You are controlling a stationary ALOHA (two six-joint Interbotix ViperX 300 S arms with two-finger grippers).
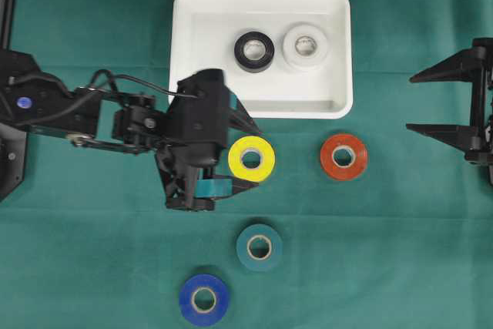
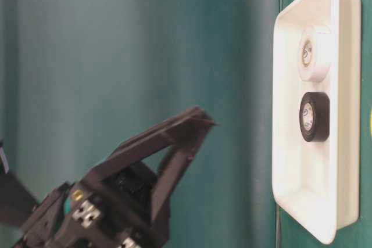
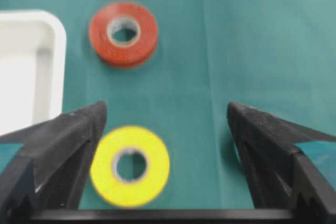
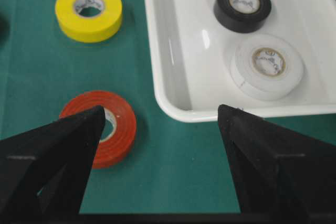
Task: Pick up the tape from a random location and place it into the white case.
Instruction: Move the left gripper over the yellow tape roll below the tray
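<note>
A: What is nearest to the left gripper (image 1: pixel 245 161)?

B: The yellow tape (image 1: pixel 251 159). It lies flat on the green tabletop (image 1: pixel 385 252), and in the left wrist view it sits low between the two black fingers (image 3: pixel 63 145), closer to the finger on the left of that view. The fingers stand wide apart and hold nothing.

A: And a little further?

B: In the overhead view the teal tape (image 1: pixel 259 246) lies below the yellow one, and the blue tape (image 1: pixel 204 299) is lower again, toward the left. The red tape (image 1: pixel 343 156) lies to the right of the yellow one, apart from it.

A: Where is the white case (image 1: pixel 262 105)?

B: Just above the yellow and red rolls in the overhead view, resting on the tabletop. Inside it lie two rolls side by side, the black tape (image 1: pixel 254 52) and the white tape (image 1: pixel 305 47), very close together, but I cannot tell if they touch.

A: What about the right gripper (image 1: pixel 443 102)?

B: It is at the far right edge, well apart from every roll. Its fingers (image 4: pixel 58 156) are also wide and empty; its wrist view shows the red tape and the corner of the case between them
</note>
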